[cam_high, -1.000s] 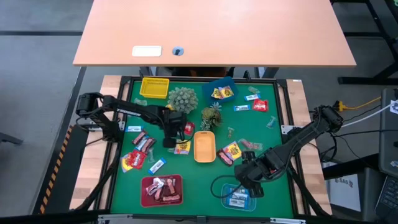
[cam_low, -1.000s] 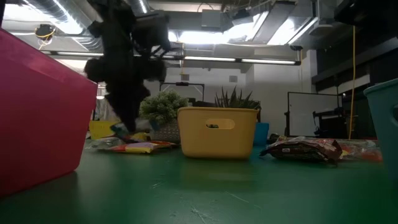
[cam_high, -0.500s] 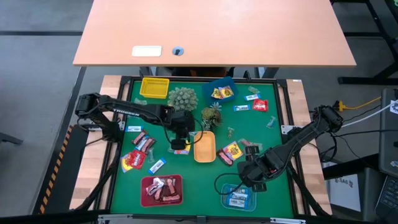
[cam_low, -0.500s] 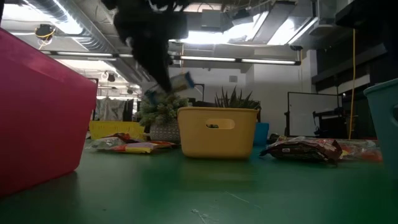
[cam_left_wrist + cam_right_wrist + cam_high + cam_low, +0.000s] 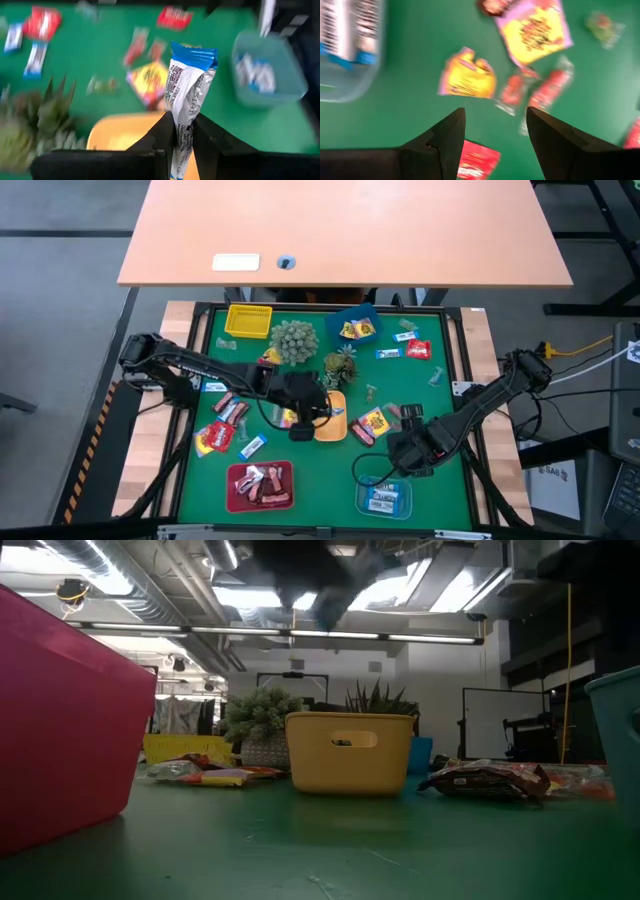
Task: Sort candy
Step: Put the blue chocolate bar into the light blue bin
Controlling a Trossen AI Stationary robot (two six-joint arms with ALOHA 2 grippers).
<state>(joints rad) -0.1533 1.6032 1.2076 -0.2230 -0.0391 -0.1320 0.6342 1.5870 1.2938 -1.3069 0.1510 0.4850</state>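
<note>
While both arms are over the green worktop (image 5: 300, 465), the positions are as follows.

Left gripper (image 5: 305, 420): above the middle of the mat, just left of the orange tray (image 5: 329, 416). In the left wrist view its fingers (image 5: 165, 135) are clamped on a blue-white candy (image 5: 187, 95), which stands upright between them, well clear of the mat.

Right gripper (image 5: 408, 452): above the near right part of the mat, beside the pale blue tray (image 5: 385, 498). In the right wrist view its fingers (image 5: 447, 140) stand apart with nothing between them.

Blue-white candy, other pieces: two lie in the pale blue tray; one lies loose on the mat at near left (image 5: 253, 446); others lie at far right (image 5: 388, 353).

Red candy: one piece at left (image 5: 213, 437); one at far right (image 5: 418, 350).

Yellow candy: one piece on the mat just right of the orange tray (image 5: 373, 421); more in the dark blue tray (image 5: 352, 322) at the far side.

Brown-pink candy: several pieces in the red tray (image 5: 260, 486) at near left; two more lie loose at left (image 5: 229, 406).

Yellow tray (image 5: 248, 320): far left corner of the mat.

Spiky green balls: one pale (image 5: 293, 340) and one darker (image 5: 340, 365), on the far half of the mat, just beyond the orange tray.

Low view: the orange tray (image 5: 349, 752) stands at centre, with a dark wrapped candy (image 5: 485, 780) on the mat to its right; a blurred dark arm shows at the top edge.
</note>
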